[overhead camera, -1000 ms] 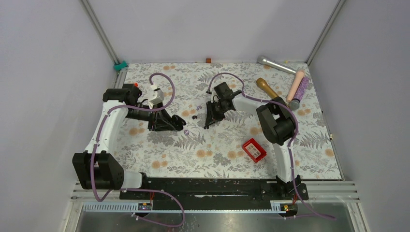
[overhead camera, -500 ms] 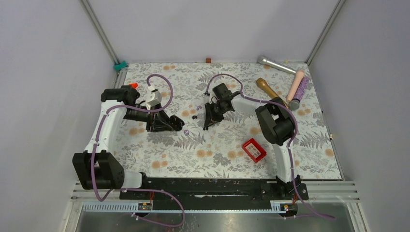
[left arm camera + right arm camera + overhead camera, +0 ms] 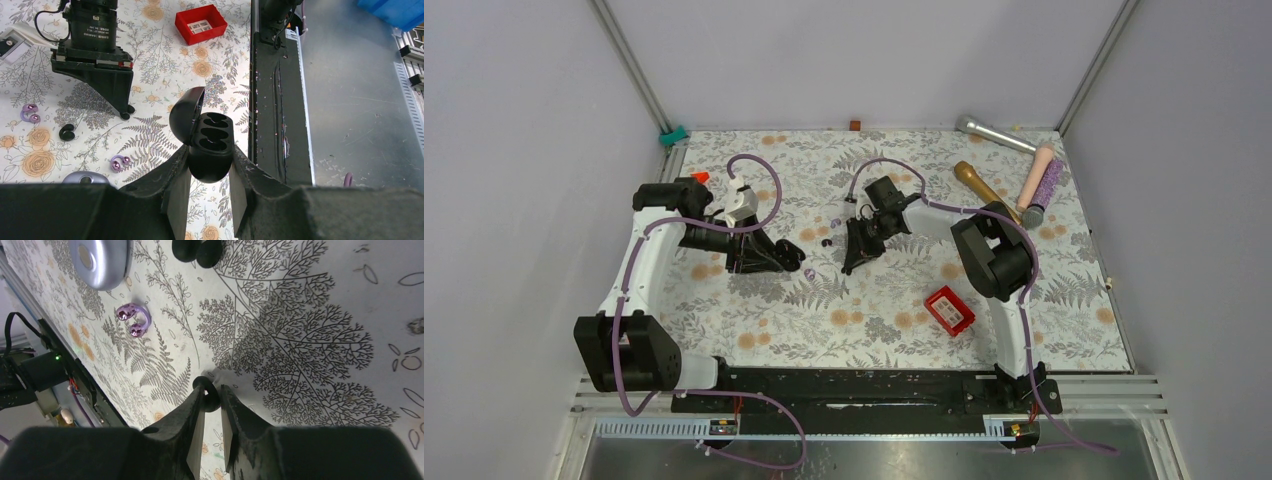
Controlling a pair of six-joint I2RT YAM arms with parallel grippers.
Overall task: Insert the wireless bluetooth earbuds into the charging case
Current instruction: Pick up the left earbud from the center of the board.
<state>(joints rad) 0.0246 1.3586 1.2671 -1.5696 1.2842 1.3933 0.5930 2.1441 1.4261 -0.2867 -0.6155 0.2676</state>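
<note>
The cloth shows grey ferns and orange flowers; the charging case is black, one earbud purple.

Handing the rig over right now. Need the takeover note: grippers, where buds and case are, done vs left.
Left gripper: shut on the black charging case, lid open, both sockets empty.
Right gripper: part open around one black earbud, down by the mat; contact with the mat unclear.
Loose on the mat: second black earbud, first purple earbud, second purple earbud, lavender case.
Done: black case open, right fingers around one bud.
Left: no bud seated yet; grip that bud and carry it to the case, then the others.
</note>
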